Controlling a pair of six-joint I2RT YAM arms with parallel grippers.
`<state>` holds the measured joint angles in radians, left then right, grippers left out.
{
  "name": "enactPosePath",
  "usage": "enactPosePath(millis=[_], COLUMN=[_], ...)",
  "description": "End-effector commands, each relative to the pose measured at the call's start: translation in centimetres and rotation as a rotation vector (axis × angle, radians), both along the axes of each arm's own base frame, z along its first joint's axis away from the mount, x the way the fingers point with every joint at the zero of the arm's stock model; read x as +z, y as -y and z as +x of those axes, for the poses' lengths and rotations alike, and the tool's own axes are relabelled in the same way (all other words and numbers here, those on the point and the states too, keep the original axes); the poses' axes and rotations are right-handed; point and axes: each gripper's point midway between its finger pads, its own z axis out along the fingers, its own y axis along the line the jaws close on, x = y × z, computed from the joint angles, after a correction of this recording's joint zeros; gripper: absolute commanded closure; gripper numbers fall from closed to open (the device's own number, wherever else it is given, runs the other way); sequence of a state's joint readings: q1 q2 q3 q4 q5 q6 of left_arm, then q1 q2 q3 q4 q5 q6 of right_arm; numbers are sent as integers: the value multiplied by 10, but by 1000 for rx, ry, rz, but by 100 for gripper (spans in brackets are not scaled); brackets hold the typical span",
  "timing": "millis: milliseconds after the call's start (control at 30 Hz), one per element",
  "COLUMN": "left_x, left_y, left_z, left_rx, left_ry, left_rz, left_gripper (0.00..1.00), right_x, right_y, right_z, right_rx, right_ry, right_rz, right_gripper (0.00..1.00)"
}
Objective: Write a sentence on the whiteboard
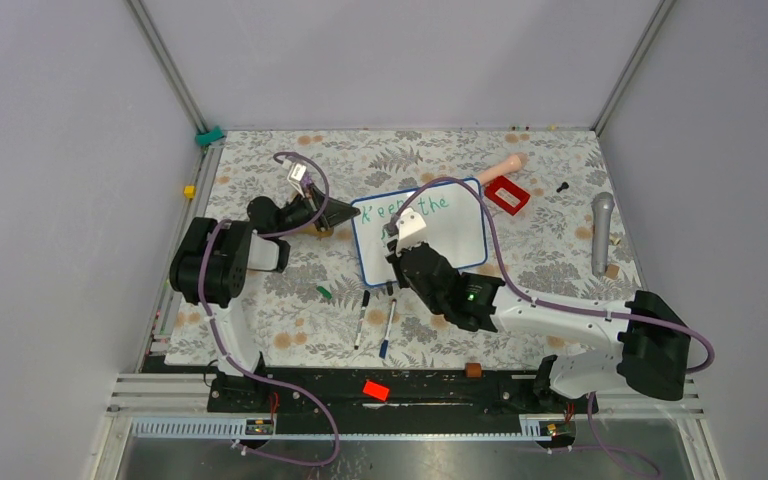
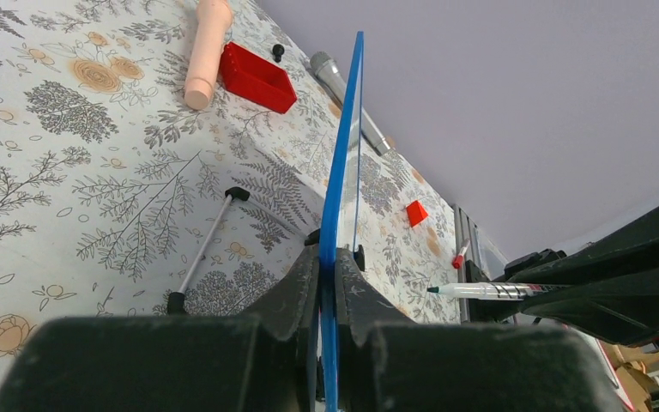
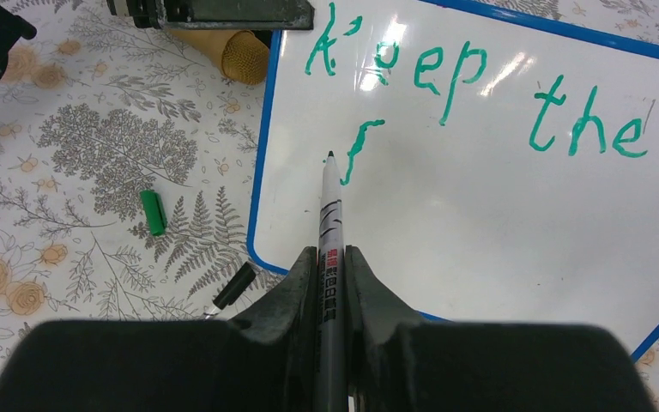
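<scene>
Two words of the sentence, "Keep the", are showing in green along the top of the whiteboard. Below the "K", a single green stroke is sitting at the start of a second line and is looking like the beginning of an "f". Judging by that, roughly half the writing is done and the rest of the lower line is waiting.

On the whiteboard's near side, the right gripper is closing tightly on a marker, with its tip pointing at the board just left of that new stroke. Whether the tip is touching the surface cannot be told.

At the whiteboard's left edge, the left gripper is pinching the blue rim between both fingers and steadying the board, which is resting on the flowered table top between the two arms.

A green cap is lying just off the whiteboard's left side, and two spare pens are lying near its front edge.
</scene>
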<state>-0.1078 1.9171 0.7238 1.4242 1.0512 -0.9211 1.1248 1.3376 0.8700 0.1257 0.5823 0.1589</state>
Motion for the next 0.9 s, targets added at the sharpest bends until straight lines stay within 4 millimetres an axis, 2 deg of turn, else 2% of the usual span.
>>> enactPosePath(millis=[0, 100, 333, 600, 867], left_x=[12, 16, 21, 19, 15], left_y=[3, 8, 5, 7, 10], left_z=[0, -3, -7, -9, -10], left_rx=[53, 25, 72, 68, 67], left_ry=[104, 111, 134, 138, 147], left_rz=[3, 0, 0, 5, 13], left_gripper=[100, 100, 100, 100, 100], right_x=[18, 17, 12, 2, 2], right_y=[-5, -7, -9, -11, -7], right_z=[0, 0, 2, 8, 10], right_rx=[-3, 1, -18, -28, -42], right_ry=[16, 11, -20, -85, -87], right_rz=[94, 90, 68, 54, 71], right_gripper=[100, 100, 100, 100, 100])
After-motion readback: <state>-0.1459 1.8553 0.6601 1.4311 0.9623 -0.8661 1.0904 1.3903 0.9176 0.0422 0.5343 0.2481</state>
